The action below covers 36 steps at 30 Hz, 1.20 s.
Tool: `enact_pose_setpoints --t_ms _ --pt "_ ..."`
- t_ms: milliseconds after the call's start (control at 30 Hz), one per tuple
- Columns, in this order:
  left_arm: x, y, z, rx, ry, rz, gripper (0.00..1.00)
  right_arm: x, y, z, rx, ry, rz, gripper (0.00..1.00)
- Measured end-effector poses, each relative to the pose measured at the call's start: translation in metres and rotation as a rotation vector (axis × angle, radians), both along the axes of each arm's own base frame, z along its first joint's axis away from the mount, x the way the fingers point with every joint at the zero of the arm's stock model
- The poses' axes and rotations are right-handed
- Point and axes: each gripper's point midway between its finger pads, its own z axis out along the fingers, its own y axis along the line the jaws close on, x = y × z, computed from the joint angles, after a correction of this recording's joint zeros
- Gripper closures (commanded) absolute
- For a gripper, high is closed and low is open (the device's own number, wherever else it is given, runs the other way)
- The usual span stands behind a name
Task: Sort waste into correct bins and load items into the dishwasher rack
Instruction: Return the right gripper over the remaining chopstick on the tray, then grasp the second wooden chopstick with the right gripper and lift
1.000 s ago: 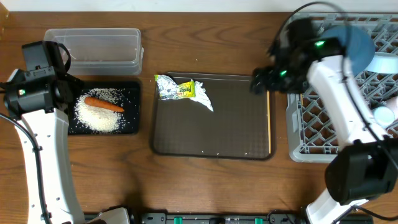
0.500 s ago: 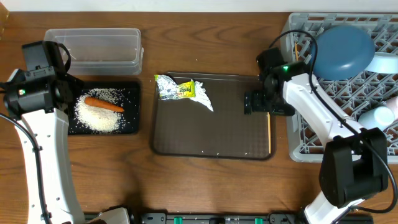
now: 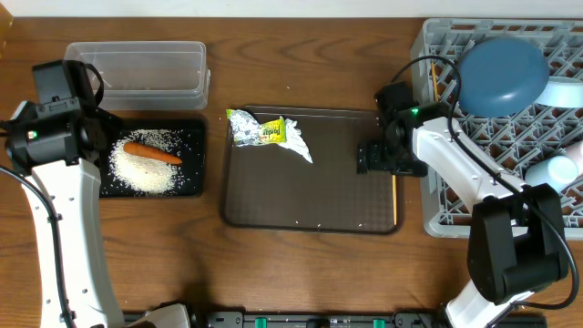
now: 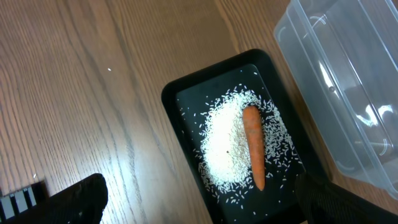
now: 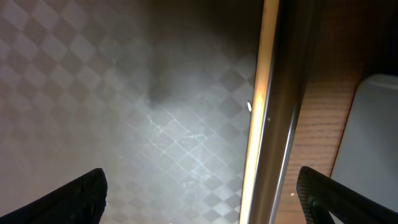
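Observation:
The black tray (image 3: 191, 182) holds a heap of white rice (image 3: 141, 164) with the orange carrot (image 3: 153, 153) on top; both also show in the left wrist view, rice (image 4: 227, 146) and carrot (image 4: 253, 143). The clear tub (image 3: 137, 68) stands just behind it. The crumpled silver wrapper (image 3: 264, 130) lies at the brown tray's far left. The grey rack (image 3: 474, 182) holds the dark blue dish (image 3: 503, 77), a light blue bowl (image 3: 563, 92) and a light blue cup (image 3: 551, 171). My left gripper (image 4: 199, 190) is open above the black tray's near end. My right gripper (image 3: 377, 157) is open and empty over the brown tray's right rim (image 5: 267, 124). A wooden chopstick lies along the brown tray's right rim.
The large dark brown serving tray (image 3: 310, 196) lies mid-table between the bins and the rack. The rack's left wall stands right next to the tray's right rim. The clear tub (image 4: 348, 93) is empty. Bare wooden tabletop (image 4: 74, 93) lies left of the black tray.
My right gripper has moved lower over the brown tray's right rim. The dark blue dish now rests uncovered in the rack. The left arm has not moved.

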Motion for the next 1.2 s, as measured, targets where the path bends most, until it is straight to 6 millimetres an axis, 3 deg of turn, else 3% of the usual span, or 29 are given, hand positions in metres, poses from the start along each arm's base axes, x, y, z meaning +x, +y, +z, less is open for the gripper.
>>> enact_pose_setpoints --t_ms 1200 --pt "0.000 0.000 0.000 0.000 0.000 0.000 0.01 0.011 0.007 -0.011 0.026 -0.055 -0.007 0.02"
